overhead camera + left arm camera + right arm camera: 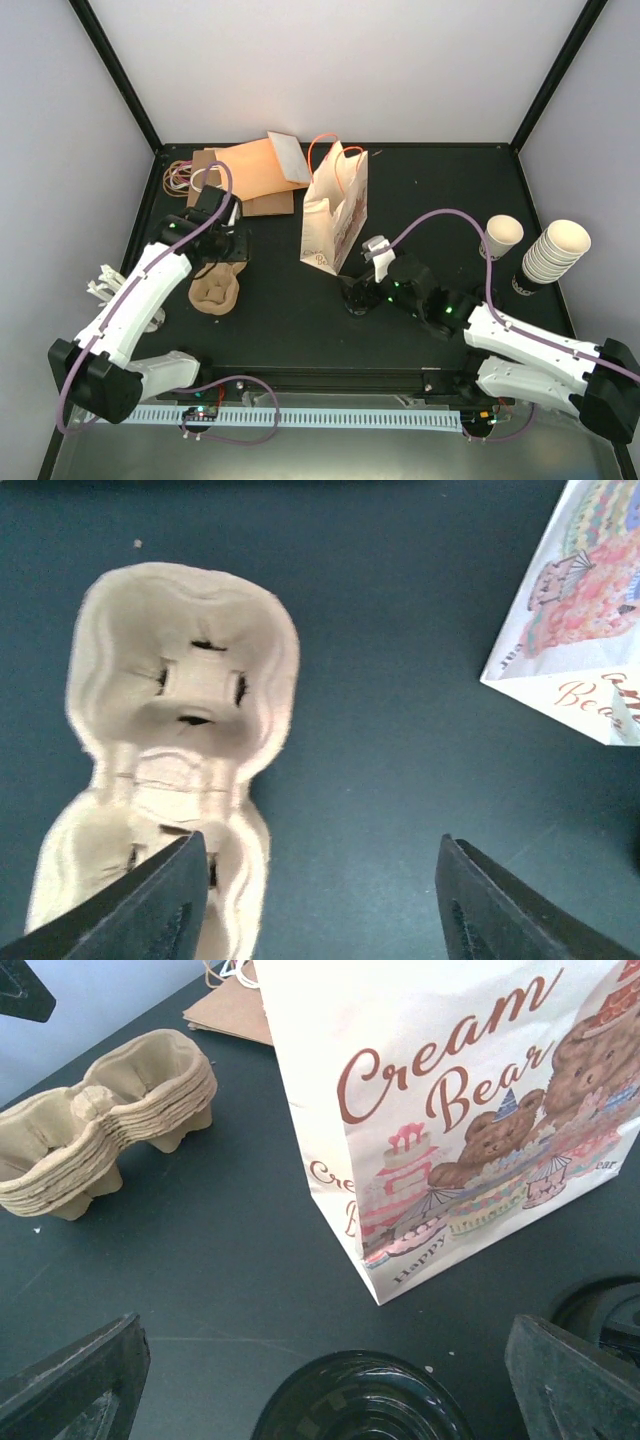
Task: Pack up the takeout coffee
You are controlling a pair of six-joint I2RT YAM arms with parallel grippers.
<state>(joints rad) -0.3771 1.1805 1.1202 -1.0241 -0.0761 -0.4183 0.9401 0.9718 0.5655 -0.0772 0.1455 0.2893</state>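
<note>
The takeout coffee cup (502, 237) stands alone at the right, cream with dark print, beside a tall stack of cups (552, 254). No gripper is near it. My left gripper (217, 262) hovers open over a tan pulp cup carrier (215, 290). In the left wrist view the gripper (320, 900) has one finger above the carrier (180, 710) and holds nothing. My right gripper (358, 290) is open near the foot of the white printed paper bag (335, 215). Its wrist view shows the gripper (325, 1380) wide open above a black lid (360, 1400).
Flat brown and orange paper bags (258, 172) and their looped cord handles lie at the back left. A second dark round piece (600, 1310) sits right of the lid. The printed bag (450, 1110) stands upright between the carrier (100, 1120) and the cups.
</note>
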